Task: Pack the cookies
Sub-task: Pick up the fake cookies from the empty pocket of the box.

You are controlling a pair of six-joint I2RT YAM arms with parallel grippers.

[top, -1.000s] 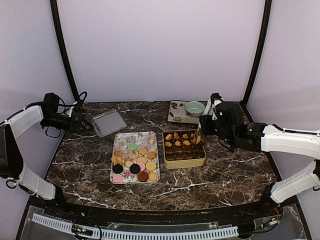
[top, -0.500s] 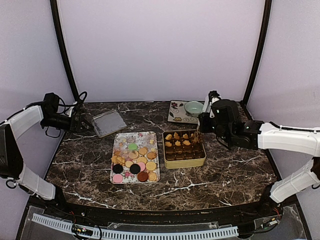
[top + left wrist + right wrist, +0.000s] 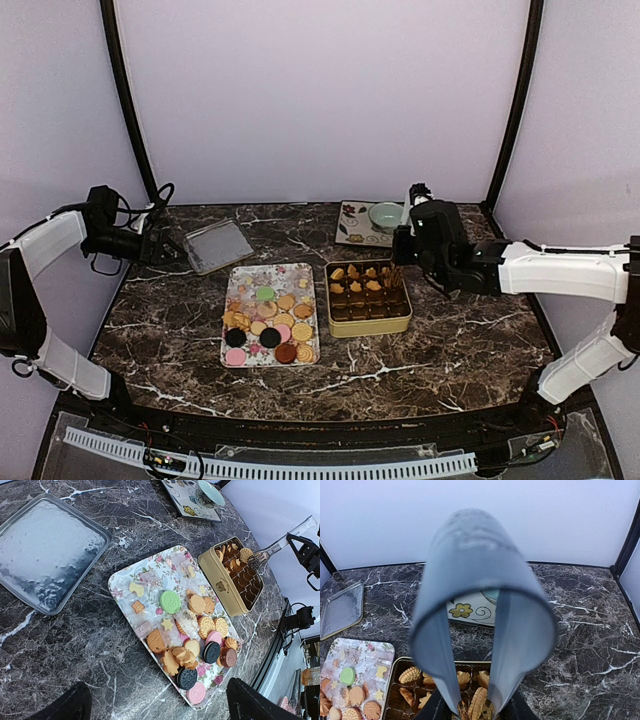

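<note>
Reaching in from 3 o'clock, the right arm tilts its claw [image 3: 404,243] down over the gold tin [image 3: 370,322], clamped on clear tongs [image 3: 480,580] whose tips pinch one ribbed biscuit [image 3: 479,702]. The left arm sits folded at 9 o'clock, its claw [image 3: 160,243] spread wide and holding nothing. The tin's far compartments hold tan pieces. Most cookies [image 3: 268,318] lie on the flowery tray [image 3: 240,275] at the tin's 9 o'clock.

Blurred tongs [image 3: 480,580] filled the right wrist view, half hiding the cookie [image 3: 479,701] at their tips; the gold tin [image 3: 392,680] ran off the bottom.
</note>
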